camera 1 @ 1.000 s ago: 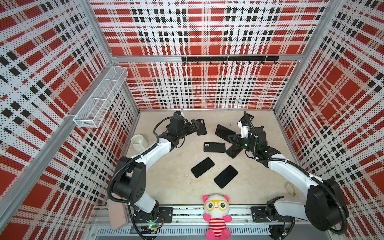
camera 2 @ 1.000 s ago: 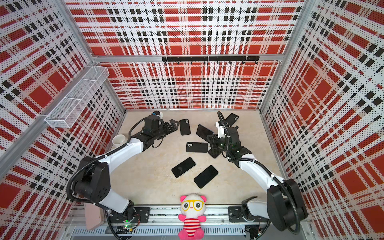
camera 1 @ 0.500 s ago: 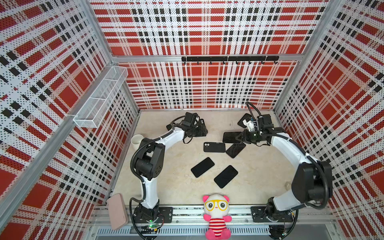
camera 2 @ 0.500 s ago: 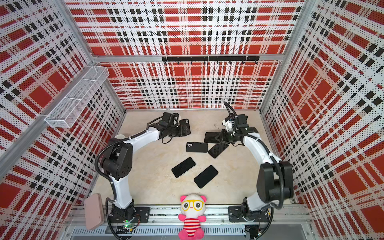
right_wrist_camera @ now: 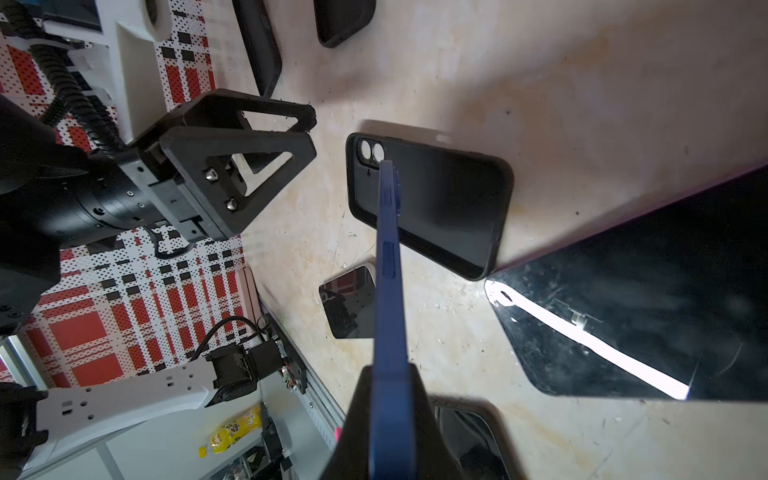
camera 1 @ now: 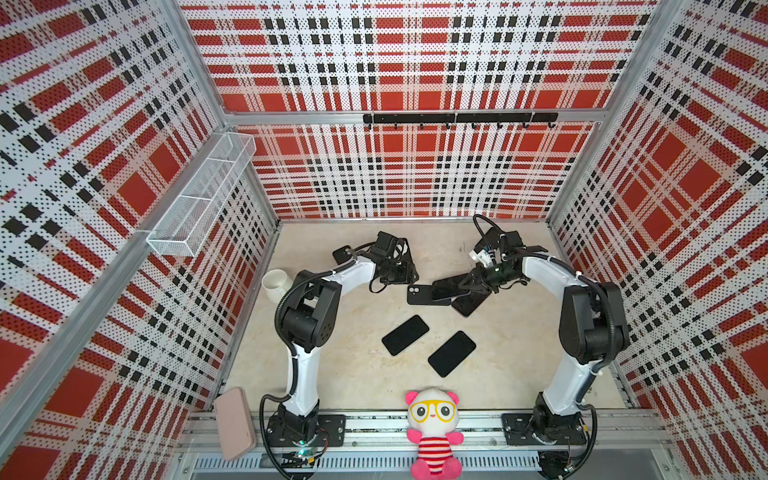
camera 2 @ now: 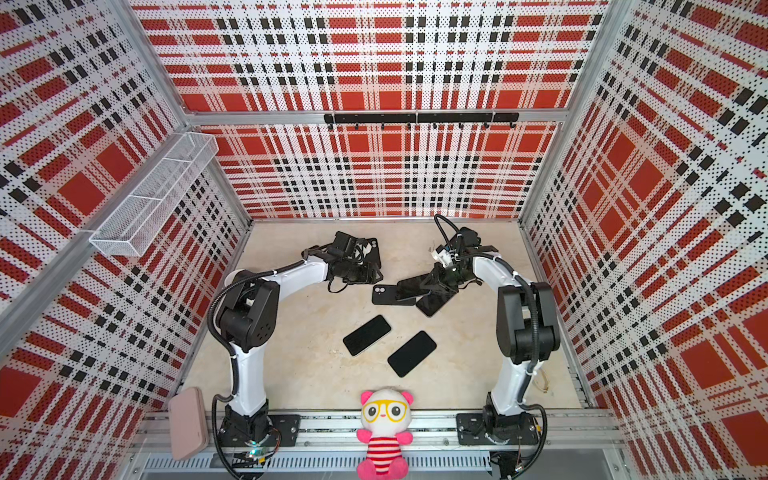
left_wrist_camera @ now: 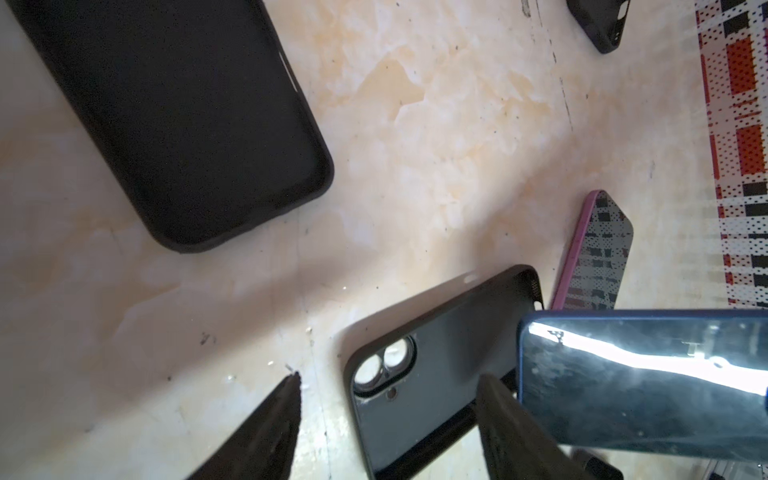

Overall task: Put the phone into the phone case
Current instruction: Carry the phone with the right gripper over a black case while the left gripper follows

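Observation:
The phone (right_wrist_camera: 388, 270), dark blue with a glossy screen (left_wrist_camera: 644, 382), is held on edge by my right gripper (right_wrist_camera: 390, 374), which is shut on its near end. In both top views its far end lies over the black phone case (camera 1: 419, 296) (camera 2: 384, 296). That case (left_wrist_camera: 436, 365) lies flat with its camera holes toward my left gripper (left_wrist_camera: 390, 377). The left gripper is open: one finger (left_wrist_camera: 274, 424) is over bare table, the other finger (left_wrist_camera: 511, 424) is at the case's long edge. In a top view it (camera 1: 405, 277) sits just behind the case.
A pink-edged phone (camera 1: 471, 301) lies beside the case under the right arm. Two black phones (camera 1: 405, 334) (camera 1: 451, 353) lie nearer the front. Another black case (left_wrist_camera: 187, 116) lies under the left arm. A white cup (camera 1: 276, 282) stands at the left, a plush toy (camera 1: 434, 432) at the front rail.
My right gripper has lowered and turned the phone until it overlaps the case. My left gripper has come from the back case toward the same case, its jaws narrower than before.

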Action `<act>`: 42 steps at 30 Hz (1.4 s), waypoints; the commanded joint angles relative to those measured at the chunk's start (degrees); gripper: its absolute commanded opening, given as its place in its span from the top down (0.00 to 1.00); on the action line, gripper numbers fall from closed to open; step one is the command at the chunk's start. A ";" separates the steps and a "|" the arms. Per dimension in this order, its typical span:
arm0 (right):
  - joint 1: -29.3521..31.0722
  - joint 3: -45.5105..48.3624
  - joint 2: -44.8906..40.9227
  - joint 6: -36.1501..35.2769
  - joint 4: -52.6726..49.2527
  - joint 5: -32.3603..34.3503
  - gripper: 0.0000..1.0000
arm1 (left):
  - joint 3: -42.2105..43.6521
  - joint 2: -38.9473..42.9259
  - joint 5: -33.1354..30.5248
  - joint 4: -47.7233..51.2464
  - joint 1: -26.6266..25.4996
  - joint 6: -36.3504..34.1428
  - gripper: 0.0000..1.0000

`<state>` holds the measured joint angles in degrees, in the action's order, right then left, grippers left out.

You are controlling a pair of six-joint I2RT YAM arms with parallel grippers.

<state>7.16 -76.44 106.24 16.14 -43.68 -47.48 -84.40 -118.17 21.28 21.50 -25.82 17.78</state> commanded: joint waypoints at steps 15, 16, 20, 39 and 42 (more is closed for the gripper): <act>2.02 -7.23 7.59 -1.16 -2.11 -3.97 1.00 | 2.32 -3.82 4.48 -0.62 -0.38 -1.61 0.40; 2.08 -7.27 7.73 -1.11 -2.20 -3.85 1.00 | 2.31 -3.82 4.47 -0.49 -0.36 -1.67 0.40; 2.49 -7.37 8.54 -1.03 -2.55 -3.76 1.00 | 2.22 -3.79 4.98 -0.34 -0.19 -1.70 0.45; 6.10 -9.82 15.88 2.01 0.50 -2.64 1.00 | 3.57 -3.41 5.73 -0.24 -0.45 -0.62 0.45; 7.04 -9.02 16.71 3.82 3.32 -3.05 1.00 | 4.39 -2.62 5.36 -0.25 -0.46 -0.56 0.44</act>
<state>12.80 -86.00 120.55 18.35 -42.30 -52.60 -81.82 -121.21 26.50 20.14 -25.87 17.52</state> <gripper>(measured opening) 0.113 0.555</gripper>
